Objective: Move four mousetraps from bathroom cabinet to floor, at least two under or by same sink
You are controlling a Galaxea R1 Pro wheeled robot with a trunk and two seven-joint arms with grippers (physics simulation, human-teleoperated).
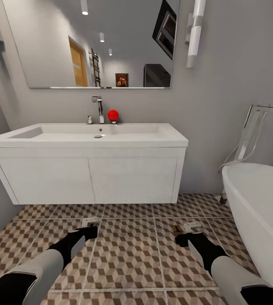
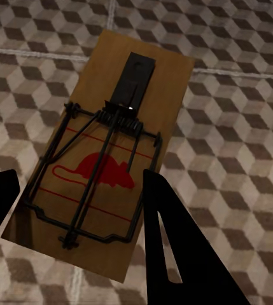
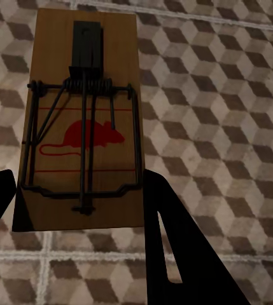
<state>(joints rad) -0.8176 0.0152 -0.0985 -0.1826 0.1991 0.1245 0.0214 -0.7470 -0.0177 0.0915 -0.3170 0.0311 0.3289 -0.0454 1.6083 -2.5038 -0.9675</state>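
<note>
Mousetraps, two of them, one per gripper: left mousetrap (image 2: pixel 101 162) wedged between the dark fingers (image 2: pixel 174 248) of the left gripper (image 1: pixel 90 226), jaws closed on its near end; right mousetrap (image 3: pixel 82 124) pinched likewise by the right gripper (image 1: pixel 186 233). Both held flat and well above the bathroom floor (image 1: pixel 132 254), spring side up, probably for setting down without a drop. Not yet touching the tiles. Just ahead, the sink (image 1: pixel 90 165), wall-hung, so placement beside or under it looks reachable. Bathtub (image 1: pixel 259 212) close at the right arm's side.

You are seeing even, soft light in the head view, straight lines bowing near edges, wrist views looking dimmer, slightly soft.
</note>
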